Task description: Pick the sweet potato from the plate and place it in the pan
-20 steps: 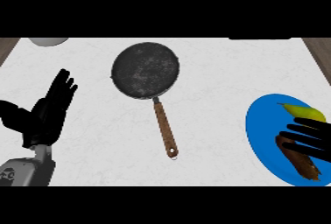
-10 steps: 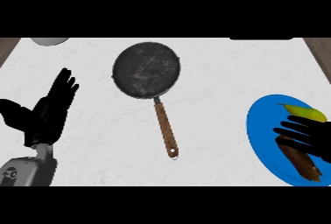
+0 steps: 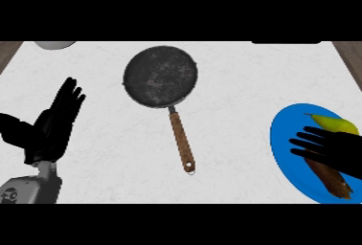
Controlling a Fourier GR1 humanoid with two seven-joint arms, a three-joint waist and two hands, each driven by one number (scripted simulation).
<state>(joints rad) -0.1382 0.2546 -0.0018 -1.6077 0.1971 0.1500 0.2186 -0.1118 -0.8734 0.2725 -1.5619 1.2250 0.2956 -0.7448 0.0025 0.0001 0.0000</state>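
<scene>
My right hand (image 3: 338, 152), fingers spread, covers the sweet potato (image 3: 331, 178) on the blue plate (image 3: 286, 158); the pan (image 3: 160, 75) sits well apart.

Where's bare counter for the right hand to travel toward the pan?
Bare counter lies between the pan handle and the blue plate. The plate is crowded: right hand, sweet potato, yellow fruit.
</scene>
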